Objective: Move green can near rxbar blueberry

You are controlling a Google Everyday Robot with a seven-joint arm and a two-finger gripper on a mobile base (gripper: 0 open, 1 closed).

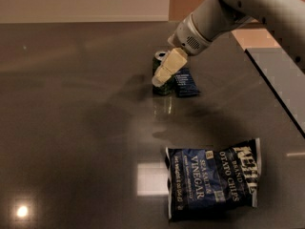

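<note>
The green can [157, 62] stands upright on the dark table, its silver top showing. The rxbar blueberry [186, 82], a small flat dark blue wrapper, lies right next to the can on its right, touching or nearly touching it. My gripper [162, 75] comes down from the upper right on a white arm and sits at the can, its cream-coloured end covering the can's front. The can's lower middle is hidden behind it.
A large blue Kettle chip bag [214, 179] lies flat in the front right. The dark glossy table [71, 128] has its right edge [274, 94] running diagonally. A beige wall stands at the back.
</note>
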